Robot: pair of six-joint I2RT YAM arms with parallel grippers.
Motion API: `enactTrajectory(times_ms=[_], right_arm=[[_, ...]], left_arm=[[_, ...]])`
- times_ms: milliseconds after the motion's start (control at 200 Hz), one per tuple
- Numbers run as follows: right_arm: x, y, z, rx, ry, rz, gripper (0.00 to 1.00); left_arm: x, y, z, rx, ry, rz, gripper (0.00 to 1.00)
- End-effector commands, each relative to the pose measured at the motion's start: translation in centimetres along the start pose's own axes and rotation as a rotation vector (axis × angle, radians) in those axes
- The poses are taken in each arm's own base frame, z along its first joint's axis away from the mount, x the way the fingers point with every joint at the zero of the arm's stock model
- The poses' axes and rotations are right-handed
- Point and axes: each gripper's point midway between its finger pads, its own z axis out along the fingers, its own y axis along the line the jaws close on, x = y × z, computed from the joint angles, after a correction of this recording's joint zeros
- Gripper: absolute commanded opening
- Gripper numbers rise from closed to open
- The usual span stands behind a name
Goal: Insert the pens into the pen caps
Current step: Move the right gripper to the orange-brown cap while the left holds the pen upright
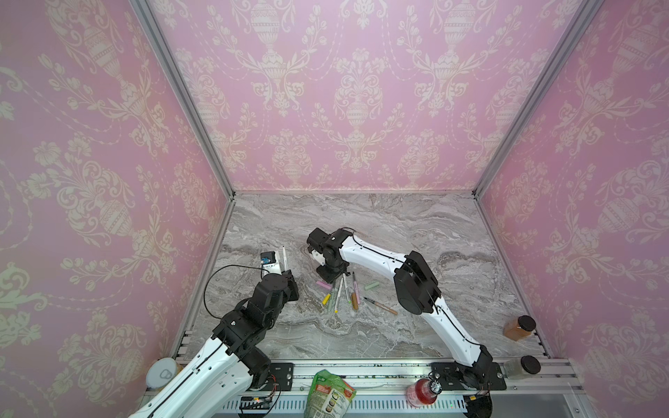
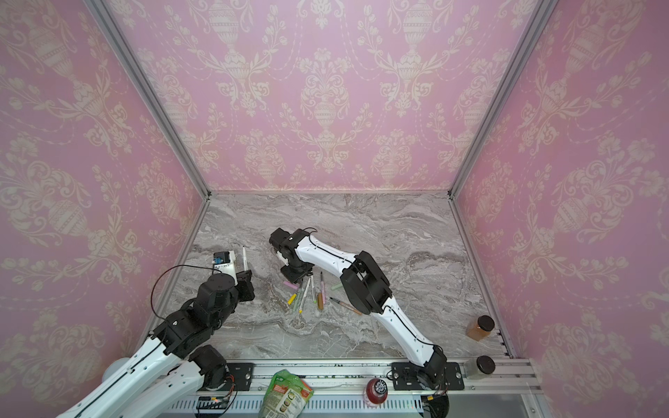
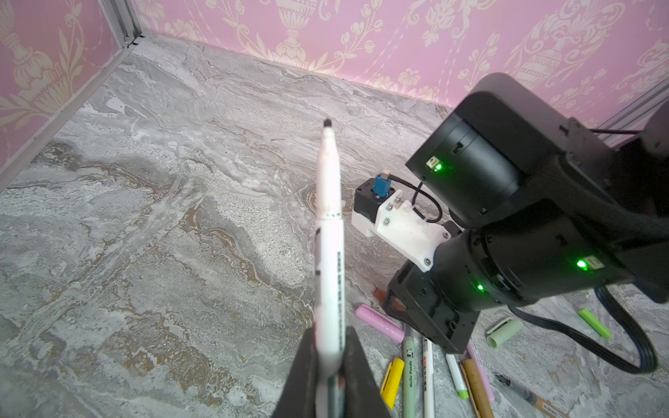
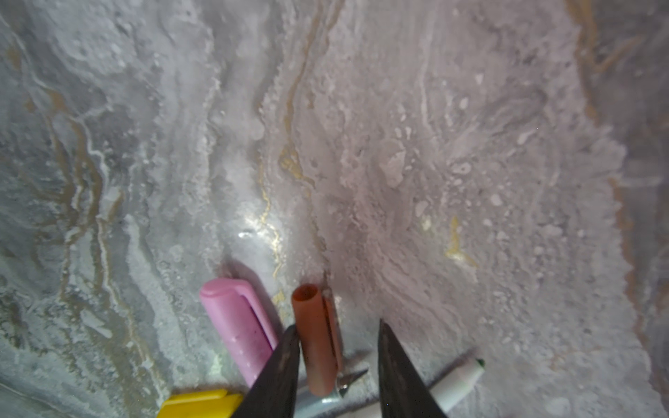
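So the left hand [image 3: 330, 331] is pinching a white pen [image 3: 327, 235] near its back end. Its jaws are closed right down on the barrel, and the dark tip is sticking up in the air over the bench [image 1: 398, 224], off to the left of the pile.

The right hand [image 4: 337, 324] is sitting low at the far edge of the pile, jaws partway apart, straddling the brown cap [image 4: 316, 340] that's lying flat on the bench. One finger [image 4: 282, 362] is looking like it's touching the cap's side and the other is standing off with a clear gap, so nothing is gripped there.

I'm reading the step as grabbing that brown cap, ready for the pen. Stuff I'd be watching:

- The hand is sitting off-centre, so closing now is probably shoving the cap sideways before it clamps. I'd be centring first.
- The pink cap [image 4: 239, 325] is lying just beside the touching finger, and a second white pen [image 4: 456, 380] is poking in on the other side. So I'd be going straight down, not sweeping.
- The cap's open mouth is pointing away from the wrist. Gripping mid-body and leaving the mouth clear is making the line-up with the pen tip easier.
- It's round and slick-looking, so I'm guessing it's rolling if nudged.

The other pens [image 1: 340, 295] and the pale green cap [image 1: 371, 286] are lying loose nearby.
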Motion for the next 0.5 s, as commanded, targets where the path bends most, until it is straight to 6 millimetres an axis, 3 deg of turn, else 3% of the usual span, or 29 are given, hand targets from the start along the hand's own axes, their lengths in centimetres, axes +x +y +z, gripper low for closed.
enactTrajectory(times_ms=[0,495], right_arm=[[0.21,-0.29,1.18,0.033,0.025,-0.018,0.38],[0.23,-0.30,1.90,0.029,0.039,-0.007,0.20]], left_arm=[[0.15,0.10,0.16,0.001,0.005,-0.006,0.00],[0.26,0.06,0.63,-0.001,0.010,-0.011,0.00]])
